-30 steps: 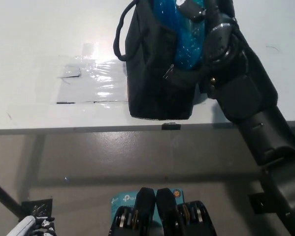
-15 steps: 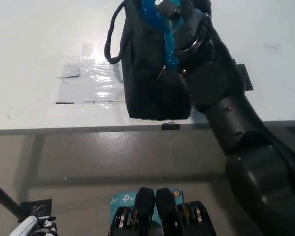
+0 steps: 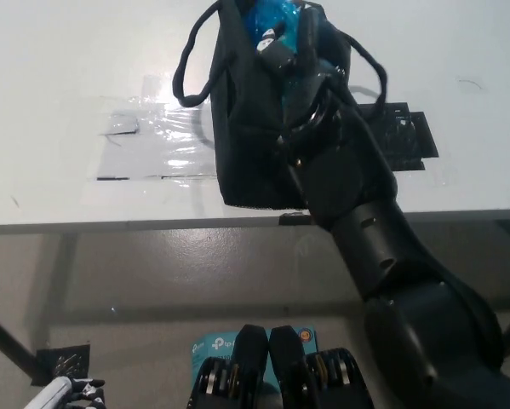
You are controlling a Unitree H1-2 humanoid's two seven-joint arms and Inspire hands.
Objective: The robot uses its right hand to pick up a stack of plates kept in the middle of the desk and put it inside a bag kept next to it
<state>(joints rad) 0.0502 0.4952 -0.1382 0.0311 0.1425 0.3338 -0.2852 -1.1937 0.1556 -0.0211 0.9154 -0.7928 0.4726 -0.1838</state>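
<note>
Blue plates (image 3: 261, 17) sit inside the mouth of the black bag (image 3: 250, 128) on the desk (image 3: 67, 77). Right hand (image 3: 282, 47) is at the opening, clamped on them: placing step, with release and withdrawal judged next. Left hand (image 3: 67, 394) rests at lower left, state unclear

A black bag (image 3: 250, 141) holds glossy blue plates (image 3: 267, 21) on a white table (image 3: 59, 77), beside a black-patterned marker sheet (image 3: 405, 135).

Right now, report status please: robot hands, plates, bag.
Right robot hand inside bag, grip unclear. Blue plates partly inside the bag. Left robot hand resting low, off table.
</note>
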